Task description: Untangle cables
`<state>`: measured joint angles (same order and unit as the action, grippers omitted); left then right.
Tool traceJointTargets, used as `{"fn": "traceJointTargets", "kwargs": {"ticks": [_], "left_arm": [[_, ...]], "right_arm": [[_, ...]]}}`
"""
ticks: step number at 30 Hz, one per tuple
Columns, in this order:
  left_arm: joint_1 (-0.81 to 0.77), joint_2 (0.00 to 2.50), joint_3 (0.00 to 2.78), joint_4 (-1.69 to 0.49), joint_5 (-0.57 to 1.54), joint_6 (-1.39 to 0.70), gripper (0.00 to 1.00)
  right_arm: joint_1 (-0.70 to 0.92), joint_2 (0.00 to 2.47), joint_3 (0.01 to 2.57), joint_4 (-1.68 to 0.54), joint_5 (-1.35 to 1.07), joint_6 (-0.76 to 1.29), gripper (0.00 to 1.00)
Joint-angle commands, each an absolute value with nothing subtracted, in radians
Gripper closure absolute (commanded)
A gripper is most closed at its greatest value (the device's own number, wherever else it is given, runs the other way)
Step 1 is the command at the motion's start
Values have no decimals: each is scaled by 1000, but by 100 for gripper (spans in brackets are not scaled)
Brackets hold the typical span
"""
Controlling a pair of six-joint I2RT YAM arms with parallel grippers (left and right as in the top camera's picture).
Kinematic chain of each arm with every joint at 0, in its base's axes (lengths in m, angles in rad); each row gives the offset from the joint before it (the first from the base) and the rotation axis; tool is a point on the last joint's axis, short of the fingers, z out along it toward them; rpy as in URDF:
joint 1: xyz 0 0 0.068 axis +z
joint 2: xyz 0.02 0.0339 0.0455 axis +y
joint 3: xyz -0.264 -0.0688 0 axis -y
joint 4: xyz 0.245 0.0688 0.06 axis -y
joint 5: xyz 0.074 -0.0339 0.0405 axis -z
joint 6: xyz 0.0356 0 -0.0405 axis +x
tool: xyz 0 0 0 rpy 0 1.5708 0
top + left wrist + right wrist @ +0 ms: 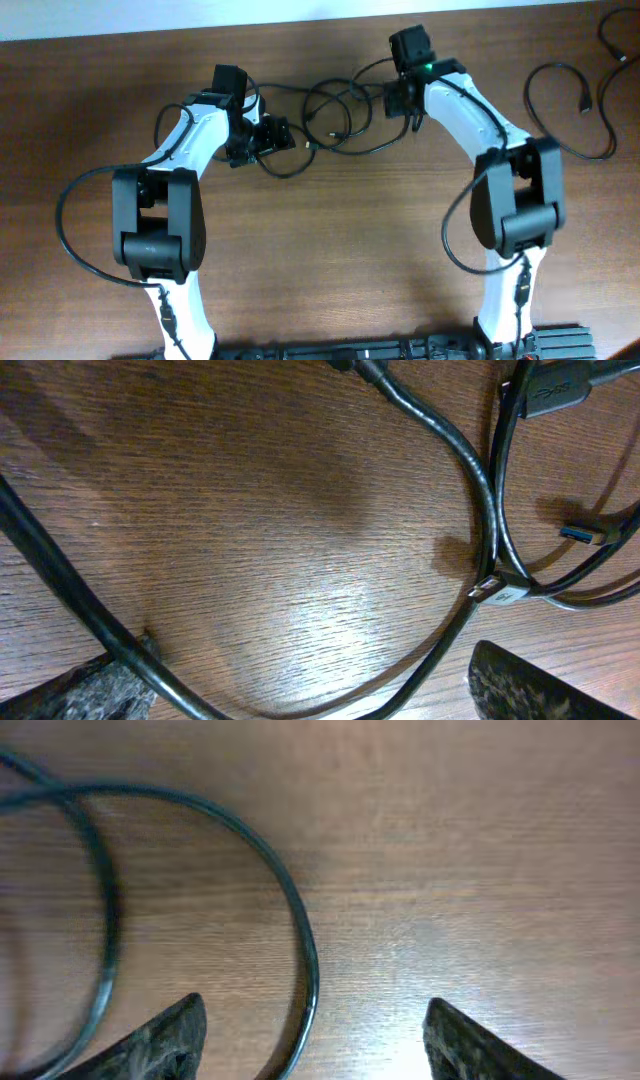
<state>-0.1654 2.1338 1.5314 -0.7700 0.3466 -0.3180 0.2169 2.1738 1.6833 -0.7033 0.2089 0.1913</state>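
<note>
A tangle of thin black cables (325,115) lies at the back middle of the table, between my two grippers. My left gripper (262,138) sits at the tangle's left end and is open; in the left wrist view its fingers (310,695) are spread, a cable loop (440,650) runs between them, and plug ends (545,390) show beyond. My right gripper (405,100) is at the tangle's right end, open; in the right wrist view one cable strand (300,935) curves between its fingers (315,1040).
A separate loose black cable (570,100) lies in a loop at the back right, with another cable end (612,35) at the far right corner. Thicker black wires loop from each arm's base, such as the left one (70,230).
</note>
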Motion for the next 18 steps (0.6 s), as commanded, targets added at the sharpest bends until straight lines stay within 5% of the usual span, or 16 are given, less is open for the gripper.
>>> {"fn": "traceJointTargets", "kwargs": {"ticks": [1,5,6,7,11,16,18], "left_arm": [[-161,2173,1503,-770,290,-326,1],[-161,2173,1503,-770,291,-326,1],[-161,2173,1503,-770,291,-326,1],[-161,2173,1503,-770,291,-326,1],[-161,2173,1502,-771,260,-324,4],[-161,2178,1501,-805,156,-325,15],[-161,2178,1489,-805,113,-338,34]], "right_arm": [[212,2238,1672,-707,210,250,42],[210,2305,1664,-733,52,249,58],[210,2310,1660,-766,4,249,91],[210,2310,1660,-850,-99,248,96],[210,2179,1661,-987,-303,161,96],[207,1694,1661,-1011,-64,147,96],[206,1545,1661,-1010,100,147,96]]}}
